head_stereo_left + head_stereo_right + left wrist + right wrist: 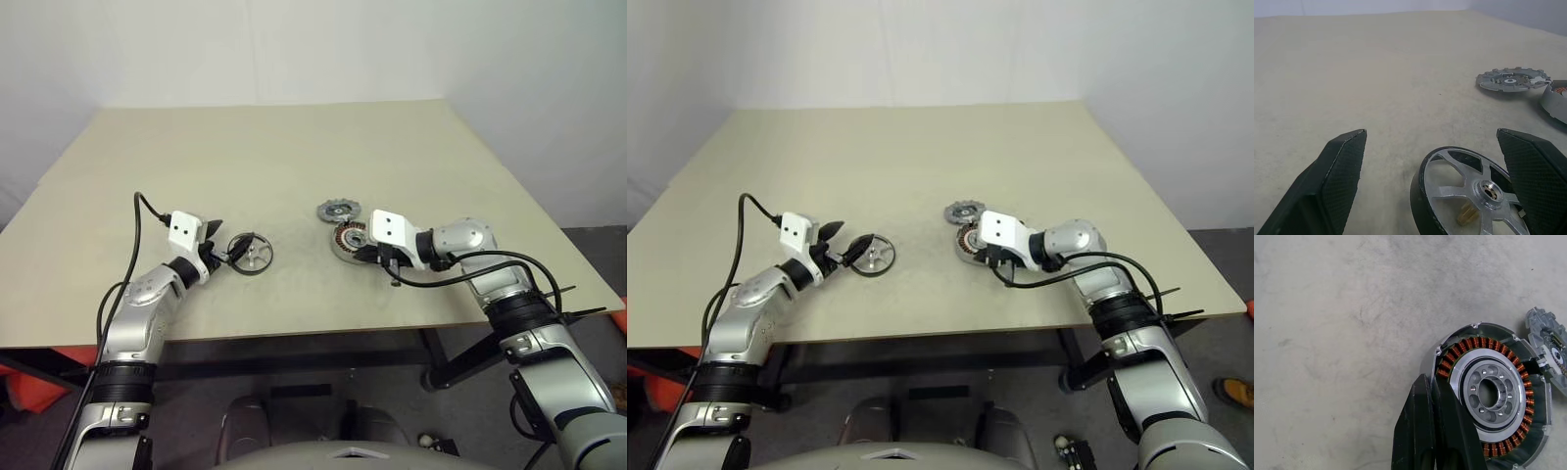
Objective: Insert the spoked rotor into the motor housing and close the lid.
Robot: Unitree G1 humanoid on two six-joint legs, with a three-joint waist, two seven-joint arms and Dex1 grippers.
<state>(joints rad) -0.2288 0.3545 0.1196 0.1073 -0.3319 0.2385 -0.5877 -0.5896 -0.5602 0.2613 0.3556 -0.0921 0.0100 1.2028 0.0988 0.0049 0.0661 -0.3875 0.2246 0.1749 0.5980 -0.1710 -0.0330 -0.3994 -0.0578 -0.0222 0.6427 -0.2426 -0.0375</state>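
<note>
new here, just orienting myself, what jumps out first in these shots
The motor housing, ringed with copper windings, lies on the table at the shut right claw. The spoked rotor sits by the open left claw's fingers. The notched lid lies just beyond the housing.

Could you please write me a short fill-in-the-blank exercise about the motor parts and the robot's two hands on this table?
1. The left hand has its fingers ____ by the silver spoked rotor.
2. The right hand, its fingers ____, is at the rim of the round motor housing with copper windings.
3. The dark grey notched lid lies on the beige table beside the ____.

Missing words: open; shut; motor housing
</note>
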